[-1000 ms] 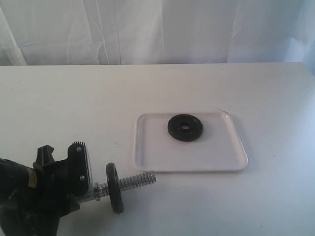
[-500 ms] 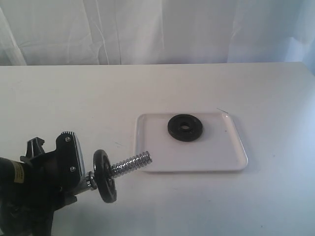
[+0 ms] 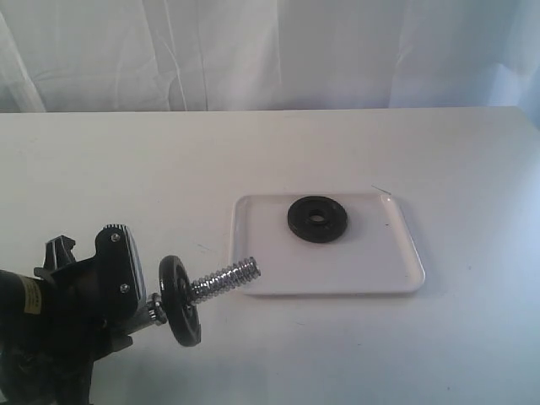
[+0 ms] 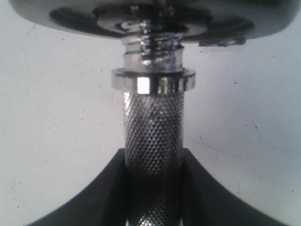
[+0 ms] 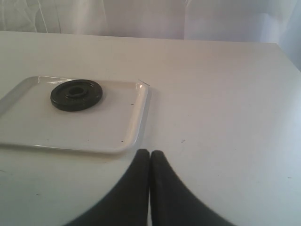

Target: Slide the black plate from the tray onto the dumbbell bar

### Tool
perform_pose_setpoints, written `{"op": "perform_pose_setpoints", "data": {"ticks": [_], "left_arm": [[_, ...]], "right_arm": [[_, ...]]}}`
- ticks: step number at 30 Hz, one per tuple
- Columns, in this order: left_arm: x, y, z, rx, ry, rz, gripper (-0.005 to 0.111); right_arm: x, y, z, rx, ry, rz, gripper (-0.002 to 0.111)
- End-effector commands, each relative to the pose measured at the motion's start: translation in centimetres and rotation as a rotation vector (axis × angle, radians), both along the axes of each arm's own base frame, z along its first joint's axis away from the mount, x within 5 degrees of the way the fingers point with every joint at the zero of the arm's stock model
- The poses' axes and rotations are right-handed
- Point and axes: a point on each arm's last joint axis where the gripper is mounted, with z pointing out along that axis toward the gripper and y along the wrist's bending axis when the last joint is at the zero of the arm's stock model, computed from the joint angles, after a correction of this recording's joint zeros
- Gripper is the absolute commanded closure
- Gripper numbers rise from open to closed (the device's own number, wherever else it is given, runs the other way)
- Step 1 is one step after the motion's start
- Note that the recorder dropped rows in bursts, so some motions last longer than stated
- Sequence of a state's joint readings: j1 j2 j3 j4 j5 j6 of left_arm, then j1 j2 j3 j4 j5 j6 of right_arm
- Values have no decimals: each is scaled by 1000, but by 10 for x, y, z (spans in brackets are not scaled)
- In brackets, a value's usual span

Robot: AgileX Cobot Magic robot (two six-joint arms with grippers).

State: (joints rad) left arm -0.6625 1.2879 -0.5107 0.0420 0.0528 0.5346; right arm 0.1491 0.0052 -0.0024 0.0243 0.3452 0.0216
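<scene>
Dumbbell bar [image 3: 224, 281] squeezed tight in left gripper [image 3: 126, 287]. Right gripper [image 5: 149, 160] closed, empty. Black plate [image 3: 316, 218] flat by tray [image 3: 337, 270] far edge. Danger: wobbly bar, hole missing tip, plate falling.

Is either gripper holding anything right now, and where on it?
Left gripper clamps the dumbbell bar by its knurled middle; right gripper is shut on nothing.

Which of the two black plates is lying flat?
The black plate in the white tray lies flat, hole facing up. The other plate stands on edge, threaded on the dumbbell bar.
</scene>
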Motion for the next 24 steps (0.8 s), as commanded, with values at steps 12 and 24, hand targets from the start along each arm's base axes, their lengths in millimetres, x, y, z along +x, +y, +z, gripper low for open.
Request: {"op": "perform_pose_setpoints", "data": {"ticks": [12,24], "left_arm": [[9,-7,24,-141,-164,16,107],[5,-4,39,-200,-206,36,107]], "right_arm": [[0,0,0,3,-7,2,108],[0,0,1,5,-16,2,108]]}}
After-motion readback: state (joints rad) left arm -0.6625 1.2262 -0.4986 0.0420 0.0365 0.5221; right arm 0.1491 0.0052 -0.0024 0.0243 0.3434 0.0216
